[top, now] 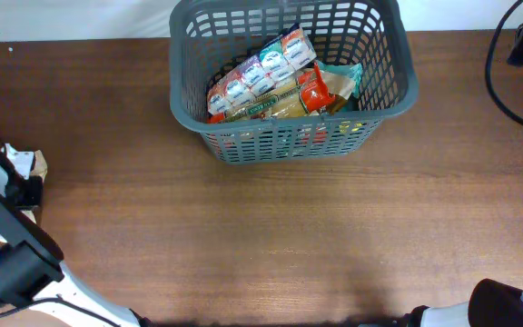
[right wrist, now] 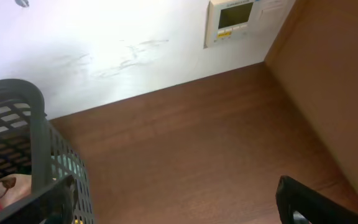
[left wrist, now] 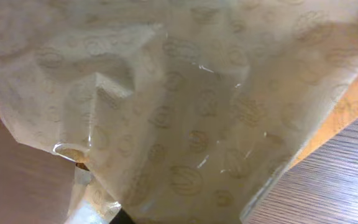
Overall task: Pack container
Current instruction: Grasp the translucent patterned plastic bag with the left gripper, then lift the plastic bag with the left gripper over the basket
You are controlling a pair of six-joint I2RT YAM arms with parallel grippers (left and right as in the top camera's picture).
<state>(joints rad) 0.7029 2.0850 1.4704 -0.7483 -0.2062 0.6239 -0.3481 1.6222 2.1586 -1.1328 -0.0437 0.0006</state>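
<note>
We've got the left gripper [top: 18, 182] fully closed, apparently on a tan packet [left wrist: 185, 124] pressed right up against it. We should lift clear of the table [top: 289, 236] before swinging, since the thin film may slip. The basket [top: 280, 143] sits well away from those fingers, just beside the right gripper [right wrist: 174, 186], which gapes wide and empty.

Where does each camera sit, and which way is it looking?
Overhead: above the table, looking down at the basket; left arm and right arm peek in below.
Left wrist: pressed against a crinkly packet; no tool visible.
Right wrist: high, facing the wall; one tool finger shows.
Overhead and right wrist share the basket.
</note>
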